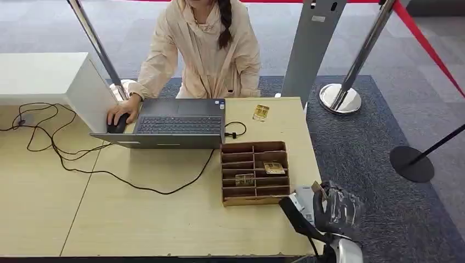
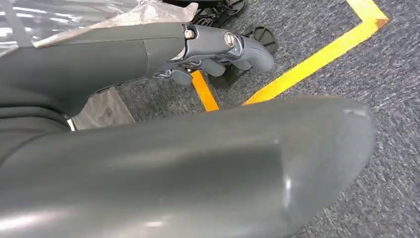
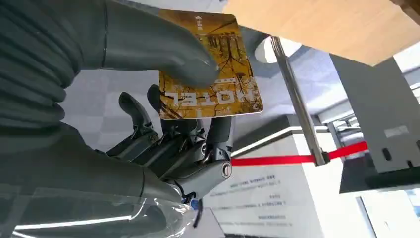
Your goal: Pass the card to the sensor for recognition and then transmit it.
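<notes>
My right hand (image 1: 335, 211) hangs just off the table's near right corner and pinches a gold card (image 1: 317, 188) between thumb and fingers. The right wrist view shows this card (image 3: 213, 74) up close, printed "HOTEL", with the thumb (image 3: 148, 44) pressed on its face and the dark fingers (image 3: 198, 144) behind it. A pale flat device (image 1: 303, 197), apparently the sensor, lies on the table corner right beside the held card. My left hand (image 2: 208, 44) hangs over the carpet with nothing in it, fingers loosely bent.
A wooden divided box (image 1: 255, 172) holds two more cards (image 1: 273, 167). Another card (image 1: 261, 112) lies near the far edge. A person (image 1: 203, 49) sits behind an open laptop (image 1: 178, 125), one hand on a mouse (image 1: 117, 125). Cables (image 1: 55, 148) cross the table's left part. Stanchions (image 1: 340, 98) stand on the right.
</notes>
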Motion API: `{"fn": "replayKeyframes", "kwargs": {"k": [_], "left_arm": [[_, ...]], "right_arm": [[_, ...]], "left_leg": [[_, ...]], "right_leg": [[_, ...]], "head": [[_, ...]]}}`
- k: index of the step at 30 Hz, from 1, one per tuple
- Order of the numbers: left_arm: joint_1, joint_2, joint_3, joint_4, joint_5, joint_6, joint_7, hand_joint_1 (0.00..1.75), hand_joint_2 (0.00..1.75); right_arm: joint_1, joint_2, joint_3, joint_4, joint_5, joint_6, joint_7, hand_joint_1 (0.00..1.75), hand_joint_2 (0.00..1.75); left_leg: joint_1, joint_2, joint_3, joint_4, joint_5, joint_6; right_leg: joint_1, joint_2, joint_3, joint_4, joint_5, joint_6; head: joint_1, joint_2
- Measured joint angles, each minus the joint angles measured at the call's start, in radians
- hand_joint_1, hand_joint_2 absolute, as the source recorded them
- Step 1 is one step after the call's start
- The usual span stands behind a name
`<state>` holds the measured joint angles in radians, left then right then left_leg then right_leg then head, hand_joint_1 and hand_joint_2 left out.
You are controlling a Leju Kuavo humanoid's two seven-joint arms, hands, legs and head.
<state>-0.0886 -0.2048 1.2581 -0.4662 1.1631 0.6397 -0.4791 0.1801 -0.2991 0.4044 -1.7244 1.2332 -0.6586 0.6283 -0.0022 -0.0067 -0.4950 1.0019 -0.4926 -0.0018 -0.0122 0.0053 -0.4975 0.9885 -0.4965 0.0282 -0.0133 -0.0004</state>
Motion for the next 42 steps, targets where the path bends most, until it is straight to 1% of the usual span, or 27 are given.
{"fn": "replayKeyframes", "kwargs": {"k": [1,2,5,7,9,12,16,19,23,30,34,42], "left_arm": [[0.0,0.0,-0.001,0.0,0.0,0.0,-0.001,0.0,0.0],[0.0,0.0,-0.002,0.0,0.0,0.0,-0.001,0.0,0.0],[0.0,0.003,-0.002,0.001,0.0,0.0,-0.002,0.0,0.0],[0.001,0.004,-0.003,0.002,0.0,0.0,-0.002,0.0,0.0],[0.001,0.005,-0.004,0.002,0.0,0.0,-0.002,0.0,0.0],[0.001,0.005,-0.008,0.002,0.0,0.0,-0.002,0.0,0.0],[0.0,0.005,-0.011,0.002,0.0,0.0,-0.002,0.0,0.0],[0.0,0.005,-0.017,0.003,0.0,0.0,-0.006,0.0,0.0],[0.0,0.006,-0.022,0.006,0.0,0.0,-0.012,0.0,0.0],[-0.001,0.007,-0.038,0.015,0.0,0.0,-0.021,0.0,0.0],[-0.003,0.01,-0.053,0.028,0.0,0.0,-0.028,0.0,0.0],[-0.006,0.018,-0.08,0.05,0.0,0.0,-0.042,0.0,0.0]], "right_arm": [[0.001,-0.016,-0.006,-0.044,0.035,0.035,0.0,1.4,1.75],[-0.002,-0.026,-0.015,-0.075,0.055,0.055,0.0,1.41,1.75],[-0.006,-0.051,-0.035,-0.151,0.077,0.132,0.0,1.4,1.75],[-0.006,-0.063,-0.045,-0.2,0.084,0.157,0.0,1.41,1.75],[-0.01,-0.075,-0.053,-0.235,0.092,0.164,0.0,1.41,1.75],[-0.017,-0.09,-0.064,-0.3,0.113,0.202,0.0,1.4,1.75],[-0.037,-0.103,-0.069,-0.348,0.124,0.228,0.001,1.43,1.75],[-0.07,-0.113,-0.068,-0.396,0.134,0.264,0.001,1.43,1.75],[-0.112,-0.118,-0.064,-0.431,0.139,0.293,0.0,1.48,1.75],[-0.212,-0.118,-0.048,-0.457,0.124,0.345,-0.002,1.45,1.75],[-0.279,-0.114,-0.035,-0.457,0.105,0.376,-0.004,1.47,1.75],[-0.372,-0.094,-0.003,-0.422,0.059,0.382,-0.008,1.45,1.75]], "left_leg": [[-0.001,0.0,0.0,0.0,0.0,0.0],[0.0,0.0,0.0,0.0,0.0,0.0],[0.0,0.0,0.0,0.0,0.0,0.0],[0.0,0.0,0.0,0.0,0.0,0.0],[0.0,0.0,0.0,0.0,0.0,0.0],[0.0,0.0,0.0,0.0,0.0,0.0],[-0.001,0.0,0.0,0.0,0.0,0.0],[-0.001,0.0,0.0,0.0,0.0,0.0],[0.0,0.0,0.0,0.0,0.0,0.0],[0.0,0.0,0.0,0.0,0.0,0.0],[-0.001,0.0,0.0,0.0,0.0,0.0],[0.0,0.0,-0.001,0.0,0.0,0.0]], "right_leg": [[-0.001,0.0,0.0,0.0,0.0,0.0],[0.0,0.0,0.0,0.0,0.0,0.0],[0.0,0.0,0.0,0.0,0.0,0.0],[-0.001,0.0,0.0,0.0,0.0,0.0],[0.0,0.0,0.0,0.0,0.0,0.0],[-0.001,0.0,0.0,0.0,0.0,0.0],[-0.001,0.0,0.0,0.0,0.0,0.0],[-0.001,0.0,0.0,0.0,0.0,0.0],[-0.001,0.0,0.0,0.0,0.0,0.0],[-0.001,0.0,0.0,0.0,0.0,0.0],[-0.001,0.0,0.0,0.0,0.0,0.0],[0.0,0.0,0.0,0.0,0.0,0.0]], "head": [[0.0,0.0],[0.0,0.0],[0.0,0.0],[0.0,0.0],[0.0,0.0],[0.0,0.0],[0.0,0.0],[0.0,0.0],[0.0,0.0],[0.0,0.0],[0.0,0.0],[0.0,0.0]]}}
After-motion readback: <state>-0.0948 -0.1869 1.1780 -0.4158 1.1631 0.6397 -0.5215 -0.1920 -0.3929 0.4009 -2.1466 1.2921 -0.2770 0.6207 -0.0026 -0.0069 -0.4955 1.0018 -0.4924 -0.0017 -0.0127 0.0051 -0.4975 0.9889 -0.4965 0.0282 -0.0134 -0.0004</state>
